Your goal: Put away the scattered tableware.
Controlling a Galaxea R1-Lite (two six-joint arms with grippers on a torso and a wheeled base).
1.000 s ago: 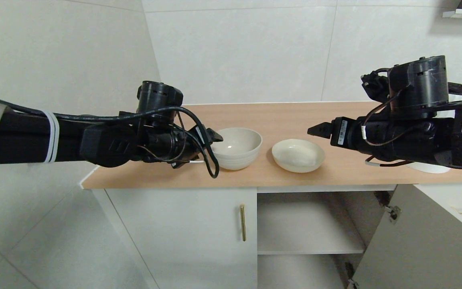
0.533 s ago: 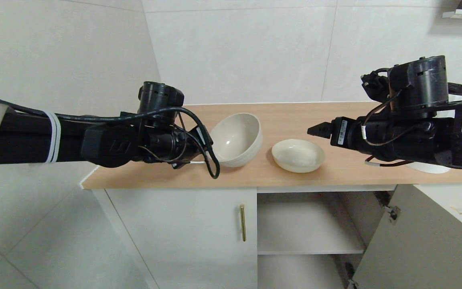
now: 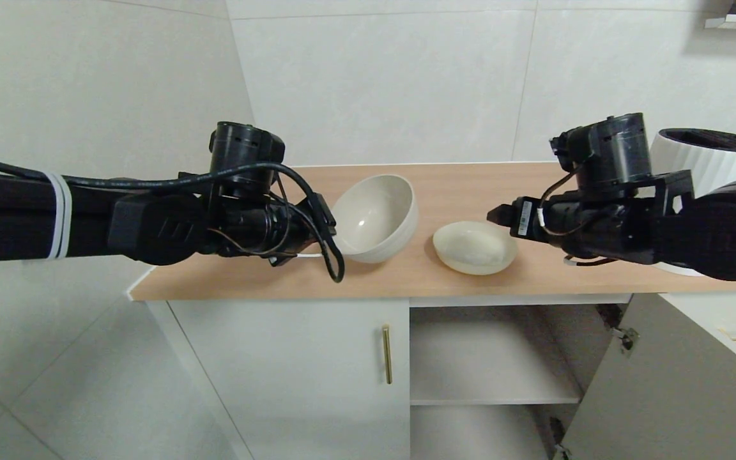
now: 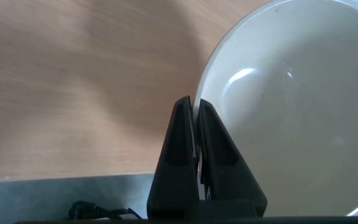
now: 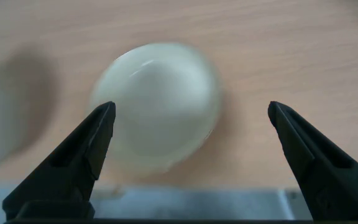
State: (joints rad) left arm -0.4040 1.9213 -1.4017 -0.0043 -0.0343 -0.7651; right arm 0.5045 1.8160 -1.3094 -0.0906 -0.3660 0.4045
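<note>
A deep cream bowl (image 3: 377,216) hangs tilted just above the wooden counter (image 3: 444,182), its mouth turned toward me. My left gripper (image 3: 331,231) is shut on its near rim; the left wrist view shows the two fingers (image 4: 194,134) pinching the rim of the bowl (image 4: 291,106). A shallow pale dish (image 3: 475,246) rests on the counter right of the bowl. My right gripper (image 3: 499,214) hovers just right of and above the dish. In the right wrist view the right gripper (image 5: 191,134) is open wide, with the dish (image 5: 157,102) between and beyond its fingertips.
A white ribbed container (image 3: 703,160) stands at the counter's far right behind the right arm. Below the counter, the left cabinet door (image 3: 317,377) with a brass handle is shut. The right compartment stands open, showing a shelf (image 3: 489,380) and its swung-out door (image 3: 655,396).
The left gripper has lifted and tilted the bowl off the counter. The right arm has shifted left and lower, uncovering the ribbed container.
</note>
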